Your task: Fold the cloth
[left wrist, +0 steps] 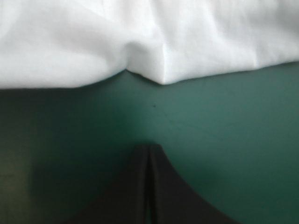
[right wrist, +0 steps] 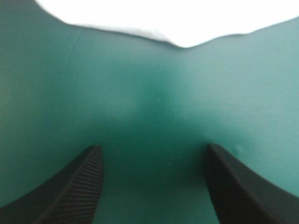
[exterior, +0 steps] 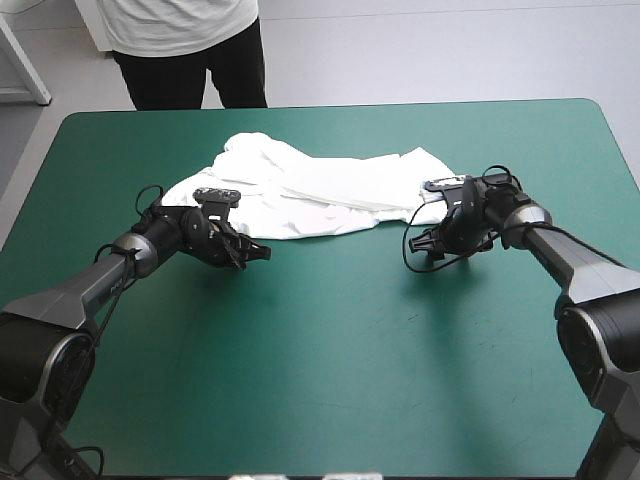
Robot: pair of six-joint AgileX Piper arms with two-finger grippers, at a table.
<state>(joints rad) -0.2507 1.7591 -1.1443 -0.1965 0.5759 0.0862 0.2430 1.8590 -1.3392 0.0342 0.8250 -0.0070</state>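
The T-shirt point(exterior: 310, 190) lies loosely spread and rumpled on the teal-green cover point(exterior: 330, 380), in the 12 o'clock half of the table. Its long axis runs from 9 to 3 o'clock, and its near hem faces both arms. In the high view the left gripper point(exterior: 262, 252) sits low on the cover just beside that hem, with the cloth toward 12 to 1 o'clock from its tips. Its black fingers are pressed together into one point and hold nothing. Its own wrist view shows a strip of bare cover between the tips and a small fold in the hem straight ahead. The right gripper point(exterior: 422, 250) is spread wide and empty, with the shirt's right-hand near corner toward 12 o'clock from it — near, but not touching. The coming move probably turns on that hem line: each arm has an end of it close ahead, at much the same distance — though the left would first have to part its fingers.
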